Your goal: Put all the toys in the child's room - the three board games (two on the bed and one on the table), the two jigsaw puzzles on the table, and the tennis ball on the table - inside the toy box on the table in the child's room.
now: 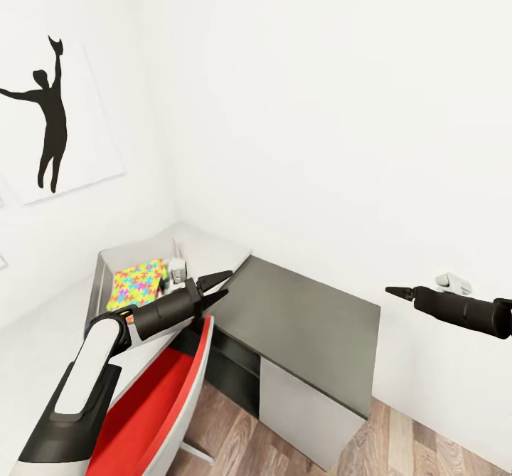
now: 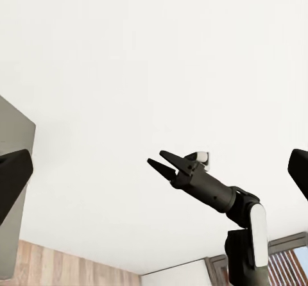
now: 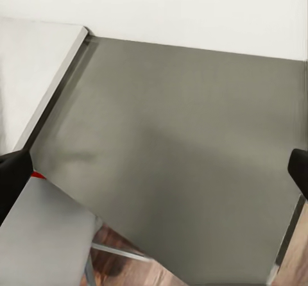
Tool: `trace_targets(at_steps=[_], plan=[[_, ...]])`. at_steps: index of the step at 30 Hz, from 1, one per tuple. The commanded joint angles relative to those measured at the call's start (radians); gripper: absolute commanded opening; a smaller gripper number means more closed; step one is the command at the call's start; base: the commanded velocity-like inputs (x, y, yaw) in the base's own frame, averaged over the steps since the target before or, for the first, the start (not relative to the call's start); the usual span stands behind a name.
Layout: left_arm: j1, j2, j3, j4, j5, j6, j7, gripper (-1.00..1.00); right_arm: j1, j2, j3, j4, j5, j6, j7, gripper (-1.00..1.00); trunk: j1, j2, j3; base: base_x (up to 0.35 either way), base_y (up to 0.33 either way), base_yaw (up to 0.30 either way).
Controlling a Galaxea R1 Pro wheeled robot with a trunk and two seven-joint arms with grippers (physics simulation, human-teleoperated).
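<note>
Fingers of the left gripper [image 1: 215,287] stand spread and empty to the right of the toy box [image 1: 105,261], by the left edge of the dark grey desk section. The right gripper [image 1: 400,292], also parted and empty, hangs well to the right, past the dark grey desk section [image 1: 306,319]. A jigsaw puzzle [image 1: 136,284] lies flat in the box: probably light, thin, prone to flexing, best pinched at an edge.

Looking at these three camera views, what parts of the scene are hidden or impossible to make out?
- Toy box, head view: the left gripper and its arm cover the near side, so contents beyond the jigsaw puzzle are hidden.
- Small grey-white object beside the puzzle: too small to identify.
- Right gripper, head view: seen side-on, its opening unclear.
- Red chair: cut off by the bottom edge.
</note>
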Motion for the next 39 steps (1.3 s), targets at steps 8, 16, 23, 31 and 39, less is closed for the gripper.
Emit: trace_targets(at_steps=[8, 16, 23, 31, 39], plan=[[0.0, 0.001, 0.0, -0.002, -0.01, 0.001, -0.013, 1.0, -0.001, 0.0, 0.001, -0.001, -0.01, 0.004, -0.01, 1.0, 0.001, -0.002, 0.011, -0.013, 0.0, -0.095], [0.001, 0.002, 0.0, -0.002, -0.01, 0.001, -0.013, 1.0, -0.001, 0.0, 0.001, -0.001, -0.01, 0.005, -0.013, 1.0, 0.001, -0.002, 0.018, -0.004, 0.0, -0.044], [0.001, 0.002, 0.0, -0.002, -0.01, 0.001, -0.013, 1.0, -0.002, 0.0, 0.005, -0.001, -0.01, 0.006, -0.014, 1.0, 0.001, -0.002, 0.02, -0.002, 0.0, -0.105], [0.001, 0.002, 0.0, -0.003, -0.01, 0.001, -0.012, 1.0, -0.004, 0.0, 0.007, -0.001, -0.01, 0.01, -0.016, 1.0, 0.001, -0.002, 0.021, -0.001, 0.0, -0.224], [0.001, 0.002, 0.0, -0.003, -0.01, 0.001, -0.01, 1.0, -0.008, 0.002, 0.021, 0.0, 0.008, 0.015, -0.017, 1.0, 0.001, -0.002, 0.021, 0.0, 0.0, -0.274]])
